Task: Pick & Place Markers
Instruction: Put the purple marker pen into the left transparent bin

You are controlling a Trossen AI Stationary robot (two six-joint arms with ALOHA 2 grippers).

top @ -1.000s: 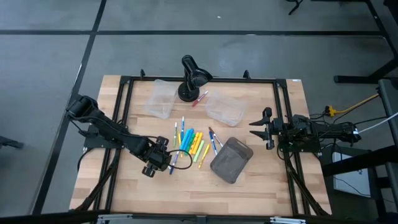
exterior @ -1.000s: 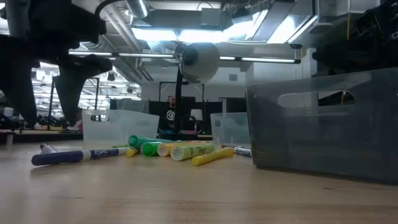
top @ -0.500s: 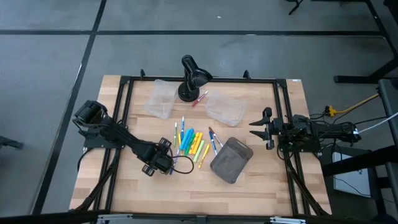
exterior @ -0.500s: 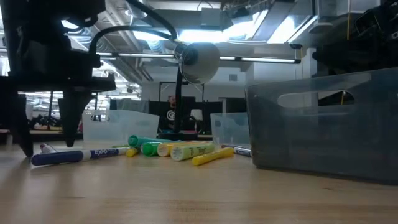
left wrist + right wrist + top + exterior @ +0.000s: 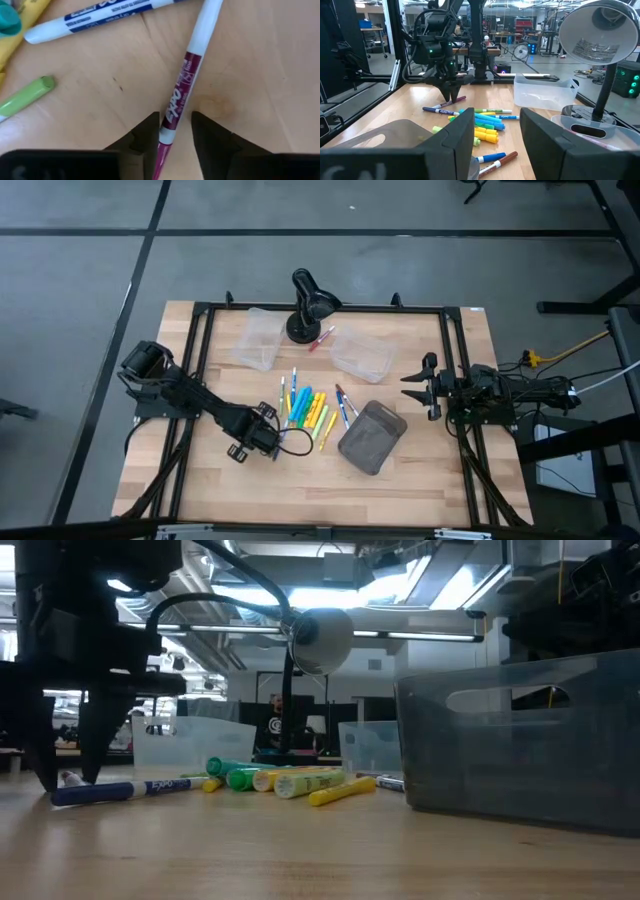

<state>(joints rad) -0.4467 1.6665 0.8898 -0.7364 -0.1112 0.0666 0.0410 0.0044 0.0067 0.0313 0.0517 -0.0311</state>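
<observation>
In our left wrist view the left gripper [image 5: 174, 134] straddles a magenta Expo marker [image 5: 186, 80] on the wooden table [image 5: 260, 60], fingers parted either side of the barrel, seemingly not yet clamped. Its long axis runs from between the fingers toward one o'clock. Overhead, that gripper sits at seven o'clock of the marker cluster [image 5: 308, 408]. The right gripper [image 5: 418, 388], spread open, waits at three o'clock, farther off.

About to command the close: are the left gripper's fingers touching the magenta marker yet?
Cannot tell. In the left wrist view the left gripper straddles the magenta marker, one finger right against its edge, with no plain gap or contact showing.
</observation>
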